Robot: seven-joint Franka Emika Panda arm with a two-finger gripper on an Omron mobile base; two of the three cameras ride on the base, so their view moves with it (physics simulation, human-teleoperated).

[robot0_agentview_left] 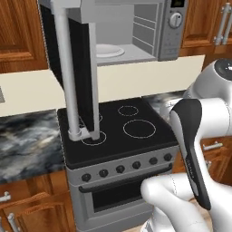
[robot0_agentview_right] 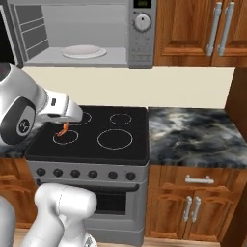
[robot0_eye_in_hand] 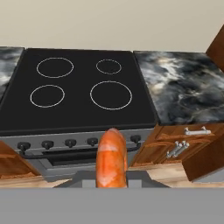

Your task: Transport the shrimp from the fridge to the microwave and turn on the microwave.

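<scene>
1. Stove (robot0_agentview_right: 87, 140): black glass top with four ring burners and a row of knobs on the grey front. It sits directly below the microwave, with marbled desk (robot0_agentview_right: 193, 132) at its 3 o'clock in the right base view.
2. Microwave (robot0_agentview_right: 77, 34): mounted above the stove, door (robot0_agentview_left: 74, 72) swung fully open and hanging down over the near-left burners in the left base view. The cavity is bare except for the white turntable plate (robot0_agentview_right: 83, 51). The control panel with round knob (robot0_agentview_right: 142, 22) is at 3 o'clock of the cavity.
3. Arm: the wrist is held up in front of the stove.
4. Pincer (robot0_agentview_right: 64, 126): clenched on the shrimp (robot0_eye_in_hand: 112, 157). The orange body stands up between the tips in the hand view and hangs in front of the stove, only lining up with the burner ring in the right base view.
5. Step in hand, as judged: carry phase; the shrimp is out of the fridge and not yet in the microwave.
6. Next move calls for: a lift toward 12 o'clock, clearing the open door's edge, then reaching into the cavity to set the shrimp on the plate. Door closing and the knob come after.
</scene>
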